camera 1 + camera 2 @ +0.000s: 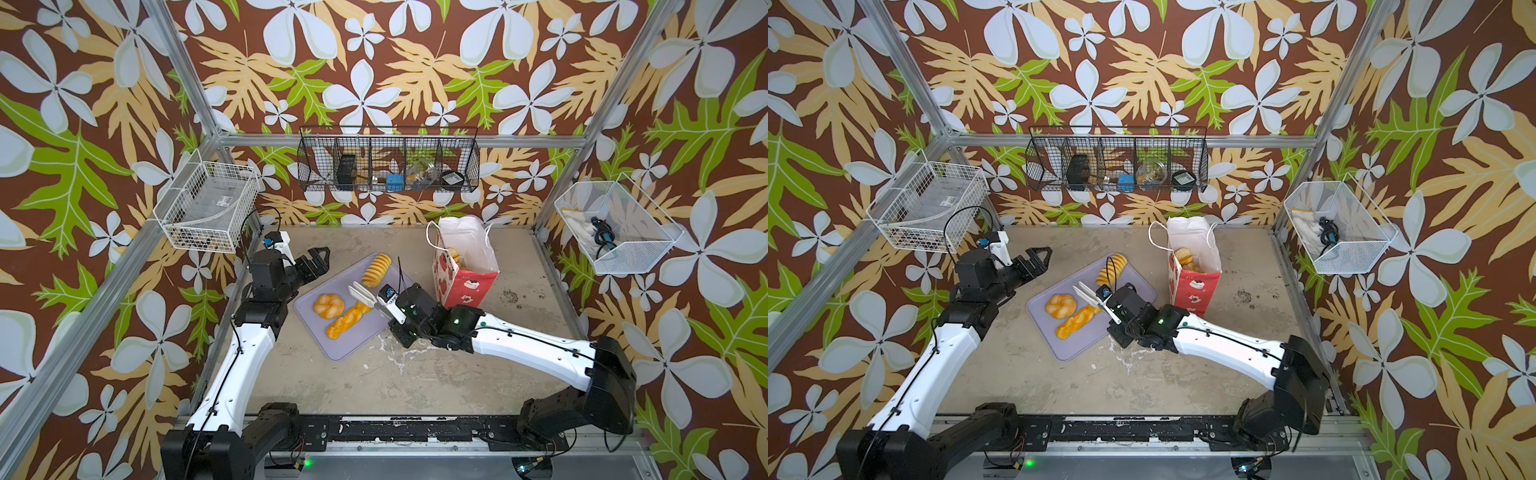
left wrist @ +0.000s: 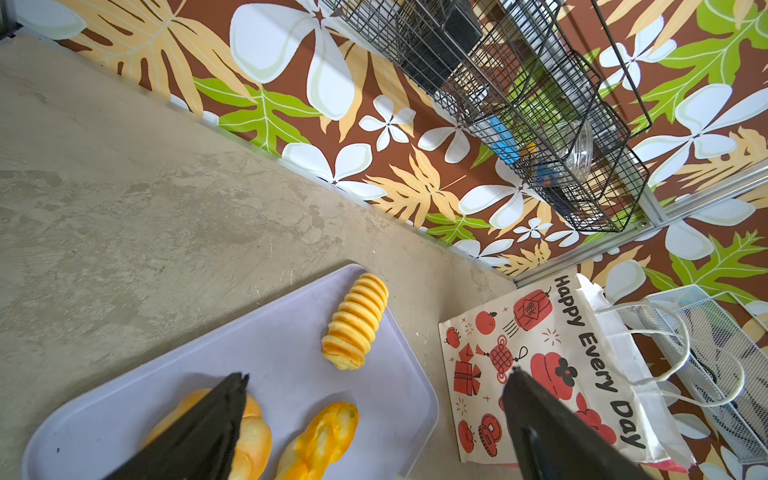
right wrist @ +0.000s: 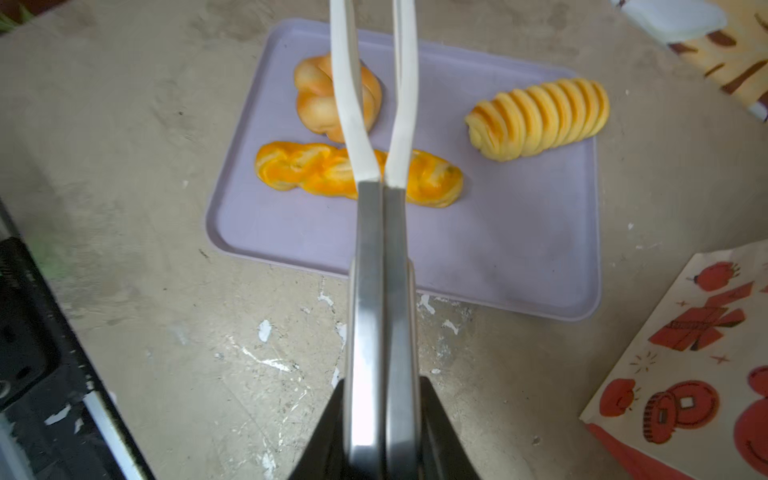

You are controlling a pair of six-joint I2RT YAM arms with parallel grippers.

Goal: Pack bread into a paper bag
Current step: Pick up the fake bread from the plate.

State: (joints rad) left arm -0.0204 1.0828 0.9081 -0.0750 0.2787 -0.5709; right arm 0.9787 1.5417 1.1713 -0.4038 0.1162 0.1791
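1. Red prints and black lettering cover the cream side of the paper bag (image 2: 540, 353). The lettering reads "Happy Every Day". The bag stands upright on the table, just beside the lavender tray (image 1: 353, 345) on its right.
2. Golden bread (image 1: 1183, 255) shows in the bag's open mouth. The bag wall hides most of it, so the pieces cannot be counted.
3. Three pieces lie on the tray: a ridged roll (image 3: 538, 118), a knotted bun (image 3: 316, 99) and a long braid (image 3: 299, 166), with the bun and braid close together.
4. The right gripper (image 3: 382, 380) is clamped on the metal handles of the tongs (image 3: 382, 270). The tongs' white tips stand slightly apart above the tray with nothing between them. In the right wrist view the frame edge cuts the tips off.
5. The left gripper (image 1: 319, 254) has its fingers spread wide and holds nothing. It hangs near the tray's far left corner.
6. Labels on items in the black wire basket (image 1: 388, 160) and the white wire basket (image 1: 208, 203) are too small to read.
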